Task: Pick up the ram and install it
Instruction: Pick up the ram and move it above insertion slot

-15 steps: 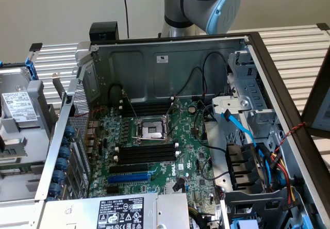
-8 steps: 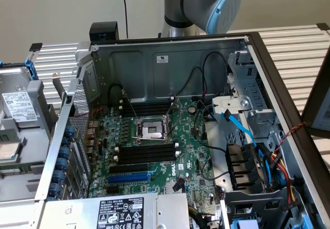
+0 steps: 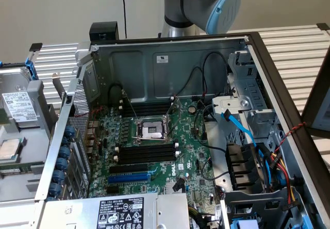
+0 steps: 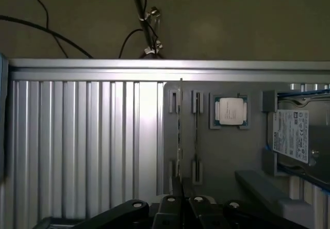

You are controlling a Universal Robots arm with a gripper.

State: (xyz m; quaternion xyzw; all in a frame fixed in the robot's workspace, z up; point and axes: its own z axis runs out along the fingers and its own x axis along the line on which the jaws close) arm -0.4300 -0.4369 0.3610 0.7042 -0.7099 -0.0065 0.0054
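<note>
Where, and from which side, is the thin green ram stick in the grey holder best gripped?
I would take the thin green ram stick at the middle of its upper edge, from above, pinching its two flat faces. It stands on edge, and the clips of the grey holder cover both ends.

My arm (image 3: 206, 2) runs out past the top edge of the exterior view, and its lower part is hidden behind the computer case's back wall (image 3: 170, 69). In the wrist view my jaws (image 4: 184, 206) are cut by the picture's edge; what I see of the dark tips sits close together. The ram (image 4: 179, 131) stands edge-on in the grey tray (image 4: 227, 157) as a thin line. Its chips and label are out of sight, and I cannot tell whether my tips touch it. The hard drive (image 4: 293, 133) is cut by the edge, its label print too small to read. The power supply (image 3: 121, 213) is cut off at the exterior view's bottom edge.
</note>
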